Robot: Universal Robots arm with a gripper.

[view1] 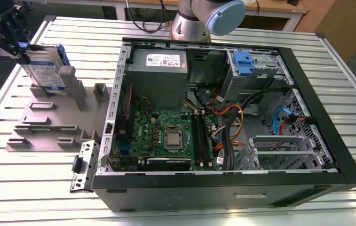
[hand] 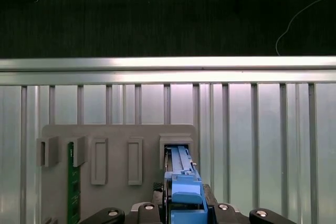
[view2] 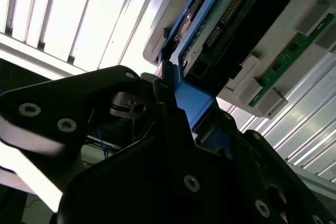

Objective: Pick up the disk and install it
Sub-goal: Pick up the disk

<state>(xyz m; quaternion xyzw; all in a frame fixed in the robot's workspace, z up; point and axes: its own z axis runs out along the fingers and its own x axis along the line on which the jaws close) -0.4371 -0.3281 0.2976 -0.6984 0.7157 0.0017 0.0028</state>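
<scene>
The disk (view1: 44, 70), silver-grey with a white and blue label and a blue bracket, stands on edge at the exterior view's far left. Its lower end is at a slot of the grey holder plate (view1: 59, 123). My gripper (view1: 23, 49) is shut on its upper edge. In the first wrist view the blue bracket of the disk (hand: 181, 179) runs from between the black fingers of my gripper (hand: 181, 211) down into the holder slot (hand: 177, 142). In the second wrist view my gripper (view2: 178, 109) clamps the bracket, and the disk's circuit-board side (view2: 226, 22) shows.
An open computer case (view1: 328, 141) lies to the exterior view's right of the holder, with a motherboard (view1: 165, 132), cables and a blue-latched drive bay (view1: 243, 63). The arm's base (view1: 193, 19) stands behind the case. A green memory stick (hand: 73, 182) sits in another holder slot. Everything rests on a ribbed metal table (view1: 33, 188).
</scene>
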